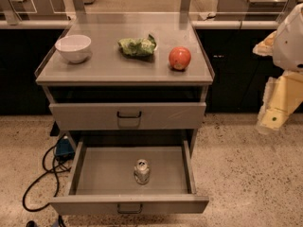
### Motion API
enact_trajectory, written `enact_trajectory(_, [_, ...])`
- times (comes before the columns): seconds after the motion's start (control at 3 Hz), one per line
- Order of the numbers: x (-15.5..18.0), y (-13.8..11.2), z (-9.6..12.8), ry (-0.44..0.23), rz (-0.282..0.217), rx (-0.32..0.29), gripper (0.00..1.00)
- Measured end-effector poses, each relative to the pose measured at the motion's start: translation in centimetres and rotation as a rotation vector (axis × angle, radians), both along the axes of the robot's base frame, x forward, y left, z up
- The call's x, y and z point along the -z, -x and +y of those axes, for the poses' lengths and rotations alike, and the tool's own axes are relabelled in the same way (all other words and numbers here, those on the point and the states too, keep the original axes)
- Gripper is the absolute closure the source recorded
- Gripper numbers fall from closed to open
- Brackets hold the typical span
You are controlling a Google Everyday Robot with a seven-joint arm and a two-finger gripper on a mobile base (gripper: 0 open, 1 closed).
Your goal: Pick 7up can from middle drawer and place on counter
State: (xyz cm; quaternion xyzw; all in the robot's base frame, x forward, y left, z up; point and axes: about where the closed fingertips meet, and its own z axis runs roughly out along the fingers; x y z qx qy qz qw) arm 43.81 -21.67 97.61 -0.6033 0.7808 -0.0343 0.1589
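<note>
I judge this as the opening step: the reach for the can has not yet begun. My claw (276,109) hangs at the right edge of the view, outside the cabinet, higher than the bench top. It is wide open.

The small silvery-pale 7up can (141,170) stands upright in the wide shallow grey metal middle drawer (102,171), which is pulled open. The can is near the drawer's front, about midway between the side walls, well apart from my claw, lower and to its left.

Next I must swing across and come down between the low walls. The flat matte grey bench (109,67) already holds a white round bowl (73,47), a green wrinkly snack bag (137,46) and a red apple (180,58).
</note>
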Motion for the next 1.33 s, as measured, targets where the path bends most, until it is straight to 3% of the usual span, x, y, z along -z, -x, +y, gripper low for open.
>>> enact_trajectory(0.67, [1.1,0.6,-1.2,-0.025,0.000,0.009,0.00])
enact_trajectory(1.0, [6.3,2.4,-4.9,-0.108,0.051,0.044,0.00])
enact_trajectory(1.33, [14.6,5.4,-9.2,-0.249,0.117,0.085,0.00])
